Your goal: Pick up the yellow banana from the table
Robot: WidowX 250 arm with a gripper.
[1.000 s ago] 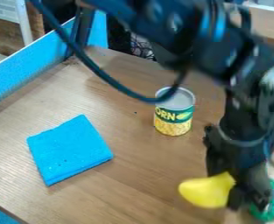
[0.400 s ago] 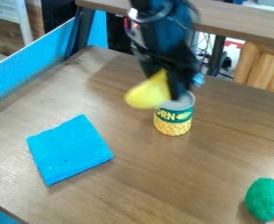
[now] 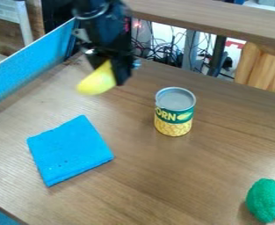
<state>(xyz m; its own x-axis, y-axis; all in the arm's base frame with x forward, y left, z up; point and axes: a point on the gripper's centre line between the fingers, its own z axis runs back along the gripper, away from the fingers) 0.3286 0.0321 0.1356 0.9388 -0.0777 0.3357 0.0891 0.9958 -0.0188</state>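
Fingers point(image 3: 123, 74) hold yellow object point(image 3: 97, 81) above table point(image 3: 163, 176) bearing can point(image 3: 174, 116), blue cloth point(image 3: 70, 150), green object point(image 3: 264, 200).

The letters "ORN" stand in pale yellow on the green band of the label point(image 3: 173, 121) of a can point(image 3: 175, 111), which is on the bench point(image 3: 145, 184), toward three o'clock from the view's centre. The O sits at the band's nine-o'clock edge; a yellow cob is printed at the letters' three-o'clock side, kernels toward six.
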